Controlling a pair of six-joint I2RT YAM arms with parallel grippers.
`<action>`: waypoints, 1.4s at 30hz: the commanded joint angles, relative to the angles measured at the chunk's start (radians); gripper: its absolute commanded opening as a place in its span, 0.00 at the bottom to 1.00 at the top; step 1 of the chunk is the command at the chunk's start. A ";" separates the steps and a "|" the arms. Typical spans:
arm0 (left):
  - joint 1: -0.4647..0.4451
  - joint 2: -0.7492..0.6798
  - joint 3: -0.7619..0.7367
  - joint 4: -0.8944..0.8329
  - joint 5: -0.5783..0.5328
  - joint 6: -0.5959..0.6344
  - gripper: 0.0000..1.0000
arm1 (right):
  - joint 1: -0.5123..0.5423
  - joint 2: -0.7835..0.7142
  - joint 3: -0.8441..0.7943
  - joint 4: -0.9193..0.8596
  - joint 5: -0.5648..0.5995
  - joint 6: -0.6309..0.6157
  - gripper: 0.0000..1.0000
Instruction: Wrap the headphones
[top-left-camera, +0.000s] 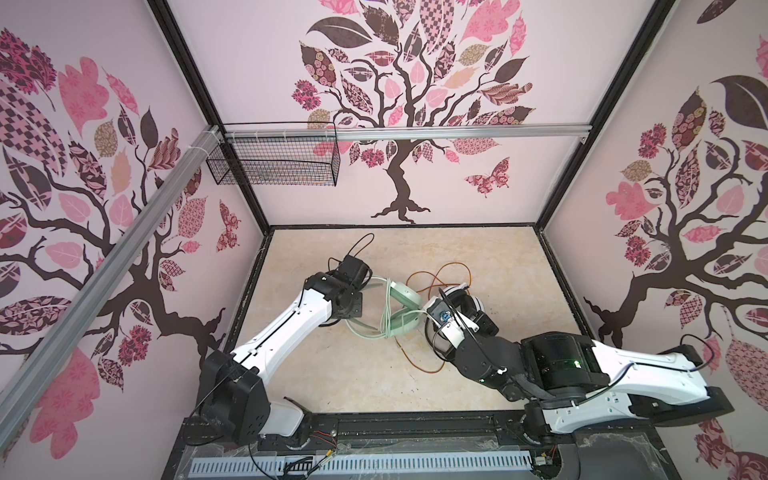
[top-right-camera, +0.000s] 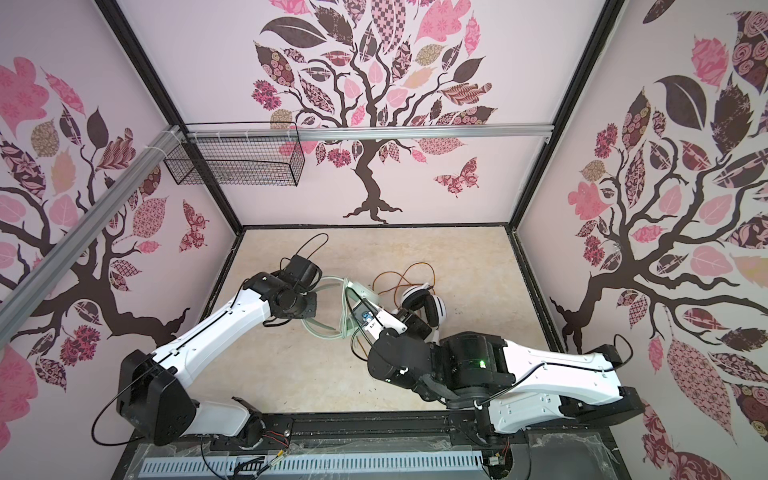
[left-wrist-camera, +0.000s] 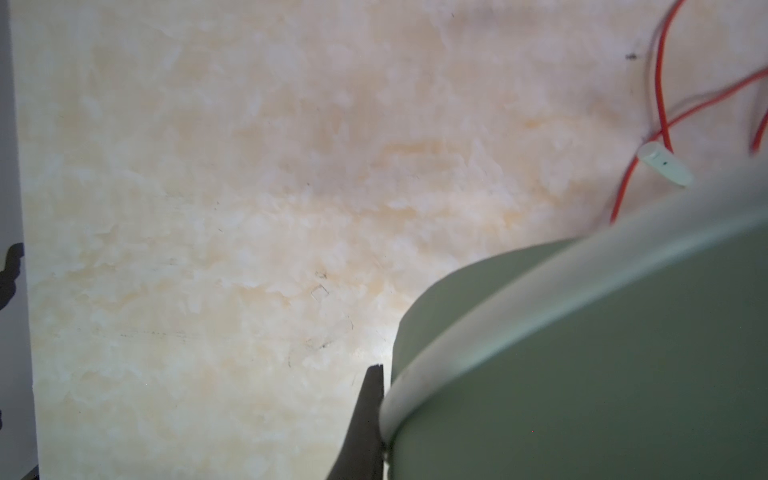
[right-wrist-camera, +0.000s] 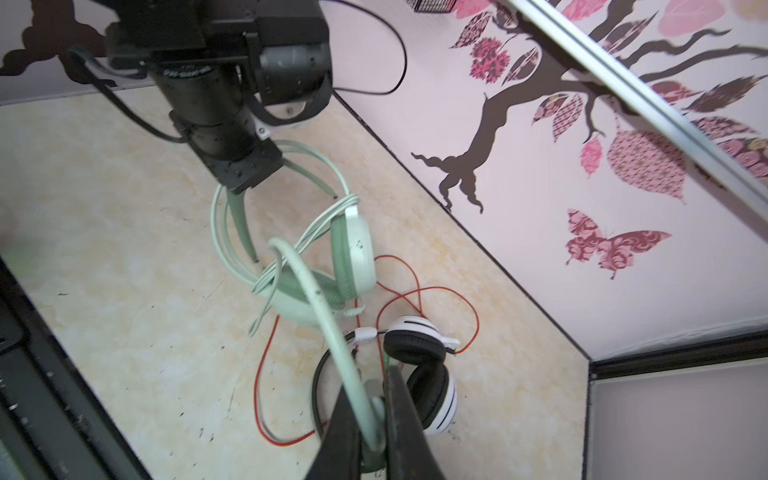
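Observation:
The mint-green and white headphones (top-left-camera: 404, 296) are held up over mid-table, ear cups (right-wrist-camera: 353, 253) folded together with pale green cable (right-wrist-camera: 299, 274) looped around them. My left gripper (top-left-camera: 362, 306) is shut on this set's green headband (left-wrist-camera: 582, 353); one dark finger (left-wrist-camera: 368, 415) shows beside the band. My right gripper (right-wrist-camera: 376, 415) is shut on the free end of the pale green cable, held up above the white and black headphones (right-wrist-camera: 434, 395). That second set (top-left-camera: 467, 299) rests on the table to the right, its orange-red cable (right-wrist-camera: 266, 374) sprawled loose around it.
A white inline remote (left-wrist-camera: 665, 164) sits on the orange-red cable. A black wire basket (top-left-camera: 274, 160) hangs on the back rail at the left. Black frame bars (top-left-camera: 555, 274) and patterned walls close in the marble-look tabletop (top-left-camera: 332, 374) on three sides.

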 joint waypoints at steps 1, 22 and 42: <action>-0.061 -0.069 -0.061 0.069 0.135 -0.003 0.00 | -0.039 0.004 -0.016 0.171 0.091 -0.188 0.00; -0.154 -0.182 -0.154 0.127 0.347 -0.087 0.00 | -0.335 0.083 0.052 0.265 -0.319 -0.197 0.00; -0.330 -0.473 -0.287 0.080 0.463 -0.100 0.00 | -0.806 0.315 0.065 0.390 -0.749 -0.135 0.00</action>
